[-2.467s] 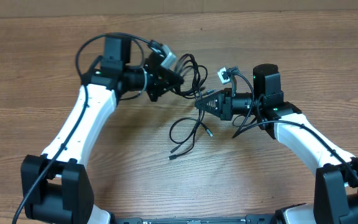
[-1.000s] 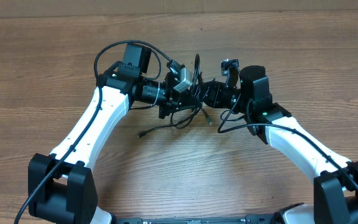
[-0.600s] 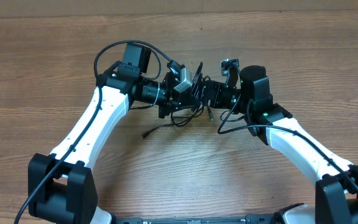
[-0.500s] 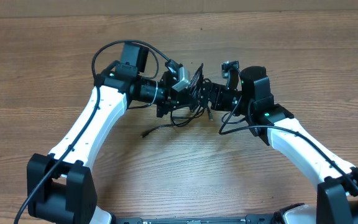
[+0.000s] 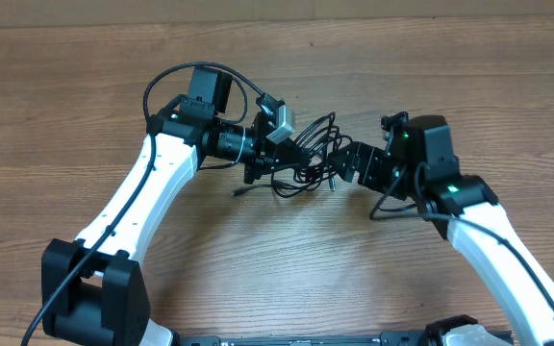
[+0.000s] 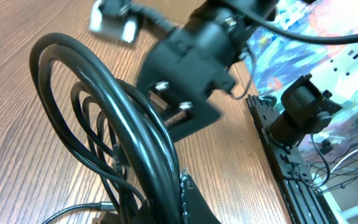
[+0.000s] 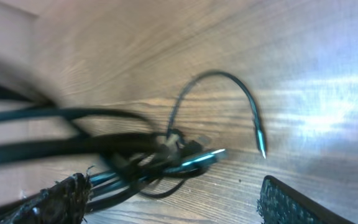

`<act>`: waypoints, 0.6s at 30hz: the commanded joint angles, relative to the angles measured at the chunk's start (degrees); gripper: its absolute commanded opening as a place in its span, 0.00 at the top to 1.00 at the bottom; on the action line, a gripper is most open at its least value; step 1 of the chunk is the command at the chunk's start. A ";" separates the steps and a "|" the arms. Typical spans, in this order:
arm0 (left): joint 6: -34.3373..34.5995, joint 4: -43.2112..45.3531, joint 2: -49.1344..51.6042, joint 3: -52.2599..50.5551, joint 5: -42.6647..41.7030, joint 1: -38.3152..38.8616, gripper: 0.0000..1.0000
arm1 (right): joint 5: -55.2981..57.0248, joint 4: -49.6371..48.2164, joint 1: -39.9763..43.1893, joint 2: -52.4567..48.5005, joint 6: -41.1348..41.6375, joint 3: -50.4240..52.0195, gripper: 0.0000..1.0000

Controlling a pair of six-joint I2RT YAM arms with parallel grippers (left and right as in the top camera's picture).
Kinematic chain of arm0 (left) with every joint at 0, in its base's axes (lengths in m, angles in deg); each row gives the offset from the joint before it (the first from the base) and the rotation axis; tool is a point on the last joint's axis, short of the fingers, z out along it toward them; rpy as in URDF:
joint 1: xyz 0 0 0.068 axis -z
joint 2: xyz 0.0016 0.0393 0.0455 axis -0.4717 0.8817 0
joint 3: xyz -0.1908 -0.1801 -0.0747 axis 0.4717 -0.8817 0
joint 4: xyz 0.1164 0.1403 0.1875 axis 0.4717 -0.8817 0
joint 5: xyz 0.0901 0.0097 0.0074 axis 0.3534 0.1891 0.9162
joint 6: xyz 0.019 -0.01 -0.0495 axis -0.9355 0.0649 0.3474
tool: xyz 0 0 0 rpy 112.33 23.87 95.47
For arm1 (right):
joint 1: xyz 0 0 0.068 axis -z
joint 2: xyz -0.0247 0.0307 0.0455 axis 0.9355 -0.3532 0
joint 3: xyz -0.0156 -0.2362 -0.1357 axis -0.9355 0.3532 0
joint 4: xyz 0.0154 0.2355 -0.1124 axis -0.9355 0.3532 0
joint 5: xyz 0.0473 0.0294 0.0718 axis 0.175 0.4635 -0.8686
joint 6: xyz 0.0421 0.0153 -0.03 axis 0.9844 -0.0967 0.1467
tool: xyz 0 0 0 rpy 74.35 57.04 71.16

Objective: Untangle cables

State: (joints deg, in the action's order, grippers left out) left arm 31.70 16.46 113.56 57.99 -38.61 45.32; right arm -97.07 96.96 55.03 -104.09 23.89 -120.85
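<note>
The cables point(image 5: 308, 154) are a bunch of thin black loops between the two grippers, well above the wooden table. My left gripper point(image 5: 275, 161) is shut on the bunch's left side. In the left wrist view the loops point(image 6: 98, 118) rise from its jaws point(image 6: 166, 202). My right gripper point(image 5: 339, 165) stands open just right of the bunch, gripping nothing. In the right wrist view the cables point(image 7: 135, 155) run blurred past the left finger, and a loose plug tip point(image 7: 263, 148) hangs above the wood. The right gripper point(image 7: 173, 205) shows a wide gap there.
A cable end point(image 5: 243, 192) hangs in the air below the left gripper. The right arm's gripper body point(image 6: 191, 68) fills the upper middle of the left wrist view. The table's far edge point(image 5: 469, 17) runs along the top.
My right gripper has opened, let go of the cables and drawn back to the right. The loops have spread out towards the right. The left arm has moved too, still gripping.
</note>
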 commanded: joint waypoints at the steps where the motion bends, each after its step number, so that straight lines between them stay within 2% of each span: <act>1: -1.05 -0.07 -1.77 0.87 -3.06 0.11 0.96 | 1.79 -0.48 -0.15 5.03 -13.66 0.09 0.13; 9: -1.05 -1.05 -1.77 0.85 -2.86 0.11 0.96 | 1.77 -5.25 -0.15 8.22 -33.07 0.09 0.13; 13: -1.05 -1.11 -1.77 0.85 -2.86 0.11 0.96 | 1.77 -7.30 -0.15 8.22 -36.79 0.11 0.16; 18: -1.07 -1.60 -1.77 0.87 -2.82 0.11 0.96 | 1.73 -9.84 -0.15 8.94 -36.81 0.09 0.16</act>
State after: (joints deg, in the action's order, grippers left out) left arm 31.70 15.13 113.56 57.99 -39.11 45.32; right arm -95.82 87.93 54.97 -96.37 -10.18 -120.85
